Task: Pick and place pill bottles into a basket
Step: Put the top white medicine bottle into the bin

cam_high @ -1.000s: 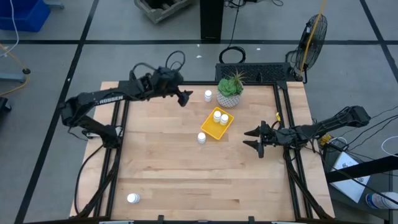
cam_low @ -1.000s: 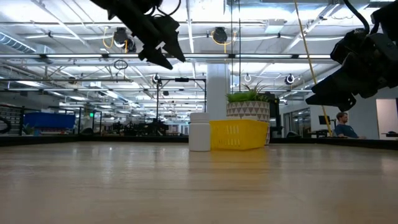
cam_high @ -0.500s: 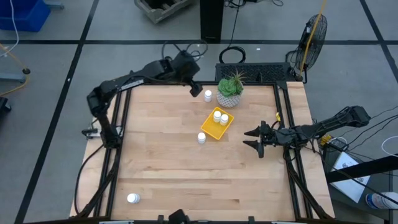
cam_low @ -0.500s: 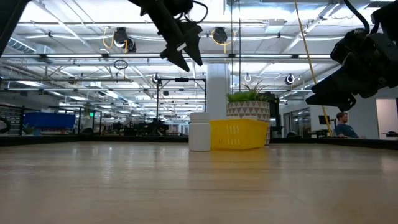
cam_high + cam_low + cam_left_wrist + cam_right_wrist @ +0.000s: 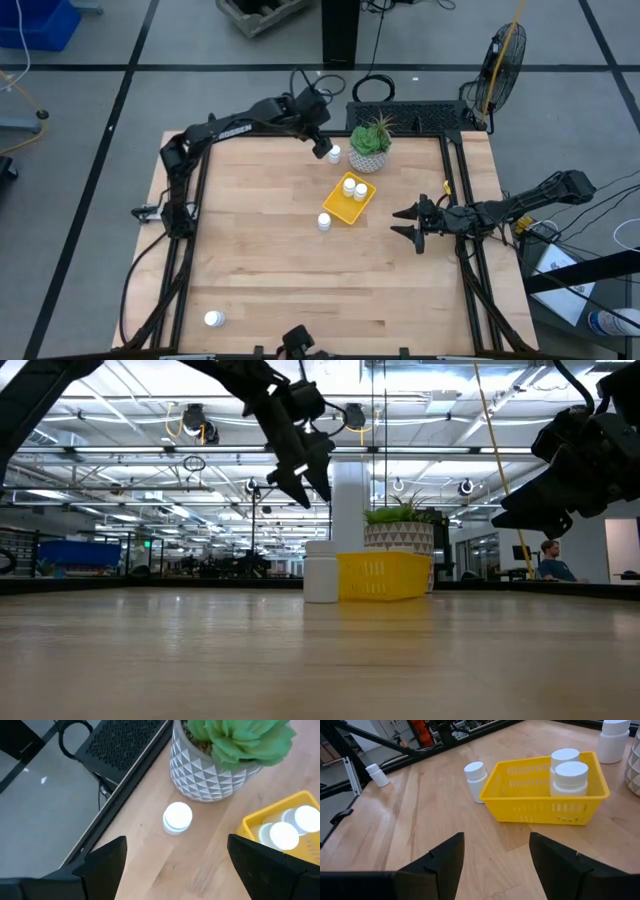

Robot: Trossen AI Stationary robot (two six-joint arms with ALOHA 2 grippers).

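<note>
Hovering open, left gripper (image 5: pixel 322 146) overhangs a pill bottle (image 5: pixel 334 154).

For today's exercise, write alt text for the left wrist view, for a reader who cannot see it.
The open left gripper hovers above a white pill bottle standing on the wooden table beside a patterned plant pot. At one edge, the yellow basket holds two more bottles.

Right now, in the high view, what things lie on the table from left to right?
Standing bottle → standing bottle → yellow basket → potted plant → right gripper.
</note>
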